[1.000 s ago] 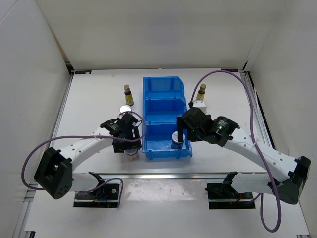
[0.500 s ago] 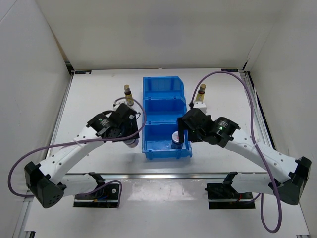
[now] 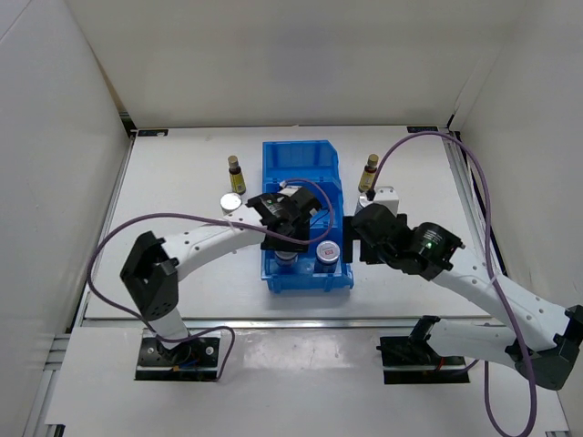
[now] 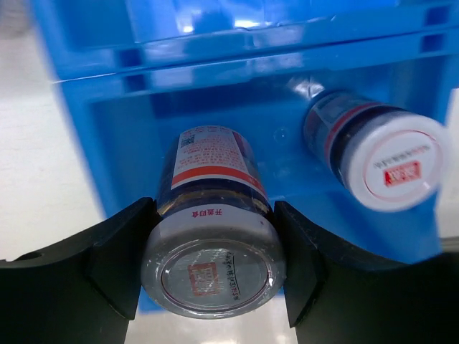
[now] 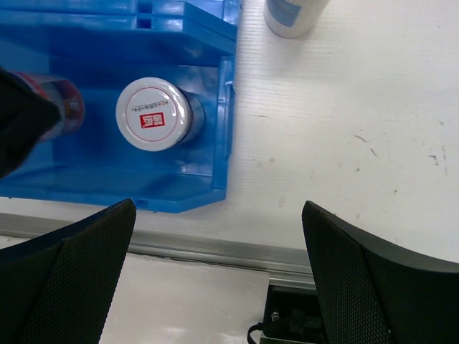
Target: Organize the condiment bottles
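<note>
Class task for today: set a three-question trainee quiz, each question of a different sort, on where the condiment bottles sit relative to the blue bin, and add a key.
1. True or false: the left hand grips a short dark jar with a red-marked silver lid.
2. A second such jar sits in which compartment of the blue three-compartment plastic bin? A nearest the arms, B middle, C farthest.
3. Fill in: ___ slim amber dark-capped bottles stand outside the bin.
Key: 1 true; 2 A; 3 two.
</note>
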Motion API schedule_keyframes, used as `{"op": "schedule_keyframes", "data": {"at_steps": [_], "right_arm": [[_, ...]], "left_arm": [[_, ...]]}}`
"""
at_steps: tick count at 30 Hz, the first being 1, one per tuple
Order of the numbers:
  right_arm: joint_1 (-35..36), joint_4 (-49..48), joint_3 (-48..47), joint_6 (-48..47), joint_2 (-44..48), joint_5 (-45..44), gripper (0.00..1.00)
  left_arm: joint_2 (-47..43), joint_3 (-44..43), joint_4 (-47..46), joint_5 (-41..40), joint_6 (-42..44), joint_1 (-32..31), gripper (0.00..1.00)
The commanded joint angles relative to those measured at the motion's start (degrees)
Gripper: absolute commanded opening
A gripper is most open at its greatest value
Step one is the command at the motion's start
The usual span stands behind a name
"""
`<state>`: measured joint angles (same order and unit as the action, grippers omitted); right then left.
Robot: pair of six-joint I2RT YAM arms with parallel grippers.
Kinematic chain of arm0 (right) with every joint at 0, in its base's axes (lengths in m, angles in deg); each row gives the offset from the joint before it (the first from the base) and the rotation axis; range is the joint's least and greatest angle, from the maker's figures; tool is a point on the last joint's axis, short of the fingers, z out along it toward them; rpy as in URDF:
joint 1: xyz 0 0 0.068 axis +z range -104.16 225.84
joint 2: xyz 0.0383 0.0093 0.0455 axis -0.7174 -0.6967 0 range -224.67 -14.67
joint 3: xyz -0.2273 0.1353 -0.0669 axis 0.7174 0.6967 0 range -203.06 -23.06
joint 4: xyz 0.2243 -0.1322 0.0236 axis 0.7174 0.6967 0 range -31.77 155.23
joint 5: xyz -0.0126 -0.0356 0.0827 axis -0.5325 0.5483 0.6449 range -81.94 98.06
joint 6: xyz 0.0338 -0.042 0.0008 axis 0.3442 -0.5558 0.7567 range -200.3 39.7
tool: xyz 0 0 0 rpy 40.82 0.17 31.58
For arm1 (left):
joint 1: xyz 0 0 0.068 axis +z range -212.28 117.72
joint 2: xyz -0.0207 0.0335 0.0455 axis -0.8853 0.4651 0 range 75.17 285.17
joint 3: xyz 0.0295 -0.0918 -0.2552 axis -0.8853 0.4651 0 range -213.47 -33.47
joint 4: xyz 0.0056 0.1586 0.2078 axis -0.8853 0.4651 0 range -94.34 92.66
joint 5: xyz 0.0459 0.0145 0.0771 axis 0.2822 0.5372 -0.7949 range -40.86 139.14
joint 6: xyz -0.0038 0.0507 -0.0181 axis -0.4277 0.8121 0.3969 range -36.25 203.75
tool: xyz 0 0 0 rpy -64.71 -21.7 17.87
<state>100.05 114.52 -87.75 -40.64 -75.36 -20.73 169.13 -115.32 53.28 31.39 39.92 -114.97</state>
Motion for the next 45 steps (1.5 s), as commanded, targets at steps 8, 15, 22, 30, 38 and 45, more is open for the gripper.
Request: {"op": "schedule_keyframes", "data": {"at_steps": [8, 15, 22, 30, 38, 45], "right_arm": [[-2.00, 2.68, -1.67, -1.51, 1.19, -6.97, 1.00], [-13.68, -0.73, -9.04, -11.96, -6.98, -1.71, 1.00], [-27.64, -6.37, -14.75, -19.52, -15.40, 13.92, 1.00], [-33.47, -8.57, -20.83, -21.55, -29.04, 25.11, 1.00], [-34.00, -10.59, -19.25, -20.50, -35.91, 24.58, 0.97], [-34.00, -11.91, -19.07, -21.02, -34.33, 21.16, 0.36]], "left_arm": [[4.30, 0.98, -6.56, -0.17, 0.33, -0.58, 0.56], [5.10, 1.60, -6.56, -0.17, 0.33, -0.58, 0.95], [-2.07, 1.60, -4.99, 0.45, 1.03, -0.58, 0.99], [-16.42, -5.60, 3.53, -5.53, 5.95, 1.44, 0.99], [-29.60, -1.76, 9.52, -9.05, 13.94, 13.12, 0.99], [-34.54, 8.27, 9.52, -12.74, 16.94, 20.17, 0.99]]}}
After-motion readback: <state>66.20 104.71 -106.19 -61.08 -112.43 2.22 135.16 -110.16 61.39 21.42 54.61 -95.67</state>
